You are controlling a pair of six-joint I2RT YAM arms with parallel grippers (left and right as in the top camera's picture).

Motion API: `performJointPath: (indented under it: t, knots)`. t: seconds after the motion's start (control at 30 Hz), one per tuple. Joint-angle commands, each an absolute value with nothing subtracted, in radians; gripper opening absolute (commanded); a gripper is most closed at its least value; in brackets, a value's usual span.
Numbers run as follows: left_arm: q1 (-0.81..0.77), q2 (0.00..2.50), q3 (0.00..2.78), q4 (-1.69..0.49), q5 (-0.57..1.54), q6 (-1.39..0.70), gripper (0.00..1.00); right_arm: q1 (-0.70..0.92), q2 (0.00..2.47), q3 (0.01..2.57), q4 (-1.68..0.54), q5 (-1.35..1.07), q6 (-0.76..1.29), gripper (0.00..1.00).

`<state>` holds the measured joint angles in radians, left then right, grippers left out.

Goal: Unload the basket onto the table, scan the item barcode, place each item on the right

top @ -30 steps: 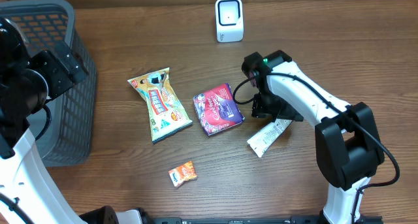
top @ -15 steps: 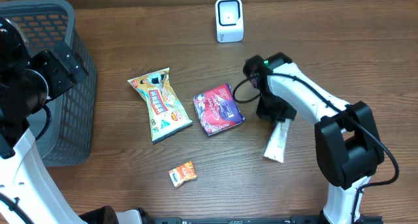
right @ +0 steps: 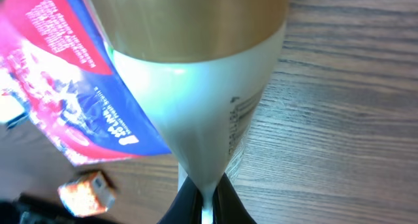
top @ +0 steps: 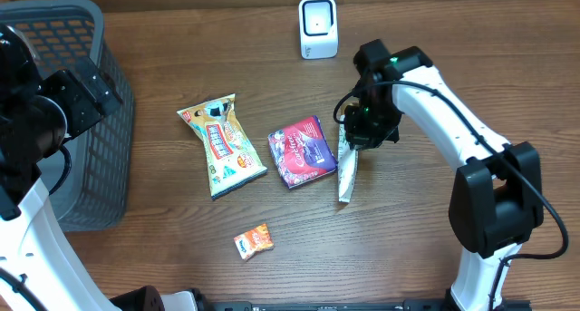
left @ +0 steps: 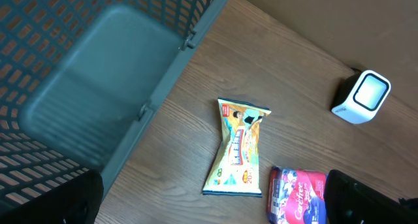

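My right gripper (top: 356, 137) is shut on the middle of a white tube with a gold cap (top: 346, 173), which hangs next to the red packet (top: 303, 150). From the right wrist, the tube (right: 209, 100) fills the frame above my gripper (right: 208, 199), with a printed barcode (right: 239, 123) along its side. The white scanner (top: 318, 27) stands at the back of the table, apart from the tube. My left gripper (left: 209, 208) is open and holds nothing, hovering high beside the basket (left: 98, 67).
A yellow snack packet (top: 220, 144) lies left of the red packet. Near the front edge lies a small orange packet (top: 254, 241). The grey basket (top: 86, 121) takes up the left side. Seen from the left wrist, the scanner (left: 362, 96) is at the far right.
My right gripper has shut on the tube and carried it up and to the left. The tube went from lying slanted on the table to hanging beside the red packet. The left arm stayed still.
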<state>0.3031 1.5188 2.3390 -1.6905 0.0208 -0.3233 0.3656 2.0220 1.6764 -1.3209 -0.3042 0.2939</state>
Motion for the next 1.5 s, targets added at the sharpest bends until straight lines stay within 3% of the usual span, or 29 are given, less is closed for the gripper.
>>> performJointPath:
  t: [0.0, 0.27, 0.47, 0.57, 0.63, 0.67, 0.83, 0.9, 0.93, 1.0, 1.13, 1.27, 1.33, 1.47]
  knots:
    - [0.309, 1.517, 2.343, -1.689, 0.011, -0.337, 1.0, 0.293, 1.961, 1.656, -1.296, -0.386, 0.199, 0.04]
    - [0.309, 1.517, 2.343, -1.689, 0.011, -0.337, 1.0, 0.133, 1.961, 1.344, -1.052, -0.385, 0.162, 0.04]
    - [0.309, 1.517, 2.343, -1.689, 0.011, -0.337, 1.0, -0.03, 1.961, 1.346, -1.124, -0.224, 0.16, 0.05]
    - [0.309, 1.517, 2.343, -1.689, 0.011, -0.337, 1.0, -0.069, 1.96, 1.405, -1.214, -0.208, 0.159, 0.2]
    - [0.309, 1.517, 2.343, -1.689, 0.011, -0.337, 1.0, -0.072, 1.96, 1.473, -1.295, -0.17, 0.159, 0.46]
    - [0.309, 1.517, 2.343, -1.689, 0.011, -0.337, 1.0, -0.072, 1.96, 1.514, -1.344, -0.154, 0.159, 0.53]
    - [0.309, 1.517, 2.343, -1.689, 0.011, -0.337, 1.0, -0.006, 1.96, 1.652, -1.514, -0.173, 0.159, 0.56]
    - [0.309, 1.517, 2.343, -1.689, 0.011, -0.337, 1.0, 0.036, 1.96, 1.645, -1.504, -0.173, 0.159, 0.61]
    - [0.309, 1.517, 2.343, -1.689, 0.011, -0.337, 1.0, 0.08, 1.96, 1.622, -1.46, -0.172, 0.162, 0.69]
    - [0.309, 1.517, 2.343, -1.689, 0.011, -0.337, 1.0, 0.13, 1.96, 1.585, -1.411, -0.124, 0.227, 0.72]
    - [0.309, 1.517, 2.343, -1.689, 0.011, -0.337, 1.0, 0.203, 1.96, 1.467, -1.34, 0.104, 0.453, 0.71]
    - [0.309, 1.517, 2.343, -1.689, 0.011, -0.337, 1.0, 0.208, 1.96, 1.348, -1.228, 0.093, 0.458, 0.69]
    - [0.309, 1.517, 2.343, -1.689, 0.011, -0.337, 1.0, 0.208, 1.96, 1.309, -1.181, 0.058, 0.457, 0.61]
    - [0.309, 1.517, 2.343, -1.689, 0.011, -0.337, 1.0, 0.208, 1.96, 1.271, -1.096, 0.02, 0.458, 0.28]
